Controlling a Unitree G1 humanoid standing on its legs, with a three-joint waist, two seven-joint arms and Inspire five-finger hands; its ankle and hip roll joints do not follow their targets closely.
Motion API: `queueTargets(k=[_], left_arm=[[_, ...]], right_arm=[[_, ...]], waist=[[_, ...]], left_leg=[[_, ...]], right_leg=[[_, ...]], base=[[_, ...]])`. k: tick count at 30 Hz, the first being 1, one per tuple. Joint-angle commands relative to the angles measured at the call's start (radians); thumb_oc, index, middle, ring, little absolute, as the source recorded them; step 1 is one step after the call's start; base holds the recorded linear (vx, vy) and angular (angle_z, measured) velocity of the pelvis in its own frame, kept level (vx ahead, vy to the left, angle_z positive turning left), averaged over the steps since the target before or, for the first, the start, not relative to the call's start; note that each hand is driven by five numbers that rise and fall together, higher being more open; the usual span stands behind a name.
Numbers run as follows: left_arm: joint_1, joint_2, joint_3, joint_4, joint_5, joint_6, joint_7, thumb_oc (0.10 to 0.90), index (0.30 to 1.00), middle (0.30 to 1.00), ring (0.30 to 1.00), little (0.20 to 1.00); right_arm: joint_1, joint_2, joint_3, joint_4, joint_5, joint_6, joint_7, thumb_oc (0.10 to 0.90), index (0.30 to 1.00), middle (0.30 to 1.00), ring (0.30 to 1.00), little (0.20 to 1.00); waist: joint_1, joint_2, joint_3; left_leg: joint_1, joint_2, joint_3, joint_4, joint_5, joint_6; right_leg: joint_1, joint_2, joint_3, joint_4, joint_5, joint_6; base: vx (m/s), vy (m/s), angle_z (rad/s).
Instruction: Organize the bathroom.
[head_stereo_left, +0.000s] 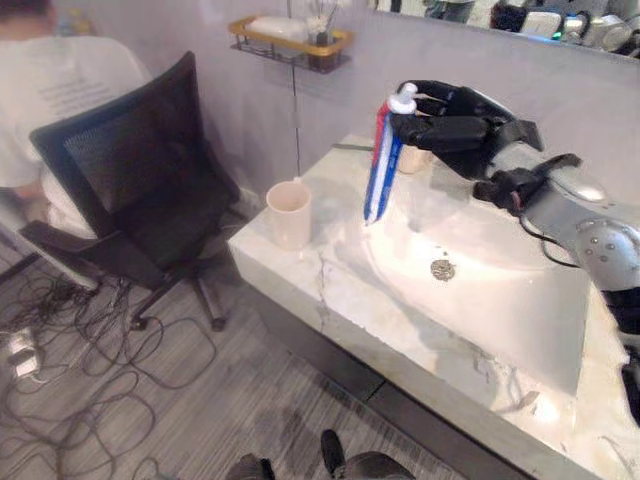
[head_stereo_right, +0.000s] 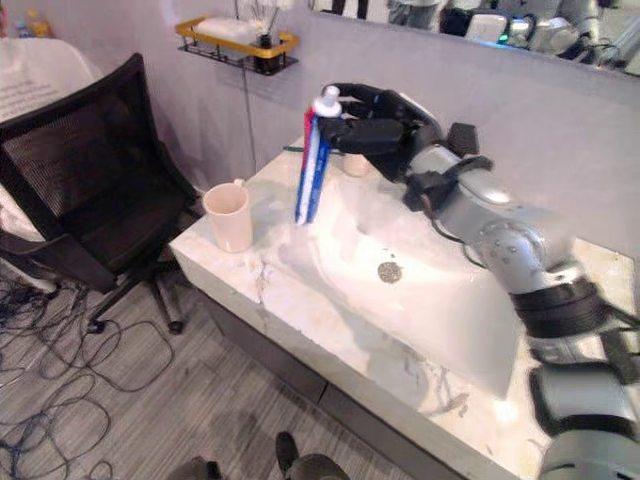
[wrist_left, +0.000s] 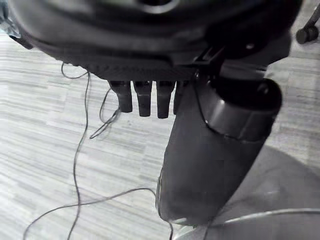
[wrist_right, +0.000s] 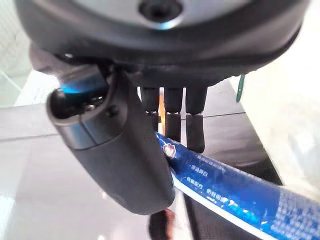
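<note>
The desk (head_stereo_left: 330, 300) carries a sink (head_stereo_left: 480, 290) and, beside the sink, a cup (head_stereo_left: 289, 214). A toothpaste tube (head_stereo_left: 381, 165) is held cap-up above the sink edge, well apart from the cup. Slippage is judged possible, since only the tube's top end is pinched. The right hand (head_stereo_left: 450, 125) is curled around the tube. The left hand (wrist_left: 145, 97) is held relaxed over the floor.
</note>
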Motion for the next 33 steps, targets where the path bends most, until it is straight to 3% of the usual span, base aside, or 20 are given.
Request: queueTargets(k=[1, 2, 3, 5, 6, 11, 21, 31, 33], left_arm=[[-0.012, 0.065, -0.033, 0.015, 0.066, 0.025, -0.033, 0.8, 0.9, 0.9, 0.9, 0.9], [-0.013, 0.054, -0.046, 0.012, 0.089, 0.023, -0.038, 0.8, 0.9, 0.9, 0.9, 0.9], [-0.014, 0.044, -0.06, 0.011, 0.089, 0.023, -0.033, 0.8, 0.9, 0.9, 0.9, 0.9], [-0.022, 0.036, -0.086, -0.006, 0.07, 0.042, -0.021, 0.8, 0.9, 0.9, 0.9, 0.9], [-0.038, 0.029, -0.092, 0.001, 0.045, 0.052, -0.001, 0.8, 0.9, 0.9, 0.9, 0.9], [-0.04, 0.023, -0.056, 0.02, 0.002, 0.054, 0.047, 0.8, 0.9, 0.9, 0.9, 0.9], [0.044, 0.008, -0.032, 0.034, 0.088, -0.007, -0.014, 0.8, 0.9, 0.9, 0.9, 0.9], [0.072, -0.018, -0.052, 0.028, 0.06, 0.015, 0.01, 0.8, 0.9, 0.9, 0.9, 0.9], [0.077, -0.018, -0.053, 0.028, 0.047, 0.016, 0.019, 0.8, 0.9, 0.9, 0.9, 0.9]], right_arm=[[-0.126, 0.016, -0.09, -0.006, -0.05, -0.192, 0.014, 0.4, 0.3, 0.3, 0.3, 0.3], [-0.1, 0.038, -0.106, -0.027, -0.089, -0.183, -0.013, 0.4, 0.3, 0.3, 0.3, 0.3], [-0.079, 0.048, -0.121, -0.042, -0.103, -0.181, -0.015, 0.4, 0.3, 0.3, 0.3, 0.3], [-0.065, 0.056, -0.132, -0.064, -0.128, -0.175, -0.017, 0.4, 0.3, 0.3, 0.3, 0.3], [-0.055, 0.063, -0.131, -0.053, -0.142, -0.201, 0.001, 0.4, 0.3, 0.3, 0.3, 0.3], [-0.061, 0.057, -0.144, -0.056, -0.18, -0.232, 0.065, 0.4, 0.3, 0.3, 0.3, 0.3], [-0.137, -0.052, -0.152, -0.105, -0.249, -0.364, 0.123, 0.4, 0.3, 0.3, 0.3, 0.3], [-0.192, -0.068, -0.131, -0.194, -0.22, -0.368, 0.085, 0.4, 0.3, 0.3, 0.3, 0.3], [-0.196, -0.057, -0.134, -0.224, -0.197, -0.393, 0.064, 0.4, 0.3, 0.3, 0.3, 0.3]], waist=[[-0.01, -0.003, -0.078], [-0.025, 0.025, -0.089], [-0.028, 0.033, -0.095], [-0.032, 0.039, -0.1], [-0.036, 0.045, -0.104], [-0.041, 0.057, -0.116], [-0.021, 0.04, -0.168], [-0.013, 0.032, -0.193], [-0.008, 0.033, -0.195]], left_leg=[[0.145, -0.012, 0.029, -0.21, 0.063, 0.019], [0.185, 0.0, 0.056, -0.303, 0.076, 0.016], [0.193, -0.001, 0.054, -0.333, 0.095, 0.012], [0.17, -0.012, 0.037, -0.331, 0.109, 0.005], [0.164, -0.015, 0.05, -0.353, 0.11, 0.007], [0.192, -0.016, 0.071, -0.417, 0.119, 0.005], [0.162, 0.005, 0.096, -0.383, 0.113, -0.013], [0.146, 0.021, 0.107, -0.369, 0.122, -0.029], [0.14, 0.022, 0.109, -0.359, 0.121, -0.033]], right_leg=[[0.002, -0.092, 0.0, 0.103, -0.02, 0.161], [-0.005, -0.09, 0.007, 0.114, -0.034, 0.162], [-0.004, -0.094, 0.014, 0.112, -0.033, 0.164], [0.004, -0.098, 0.029, 0.083, -0.022, 0.166], [0.003, -0.108, 0.023, 0.065, -0.018, 0.174], [-0.014, -0.123, 0.023, 0.043, -0.011, 0.199], [0.023, -0.137, -0.007, 0.013, -0.032, 0.207], [0.043, -0.138, -0.019, 0.002, -0.047, 0.207], [0.049, -0.14, -0.023, 0.002, -0.052, 0.206]], base=[[0.19, 0.1, -0.32], [0.21, 0.133, -0.15], [0.23, 0.18, 0.03], [0.09, 0.123, 0.31], [0.06, 0.123, 0.27], [0.05, 0.096, -0.14], [0.05, 0.025, -0.02], [0.02, 0.002, 0.0], [0.0, 0.0, 0.0]])
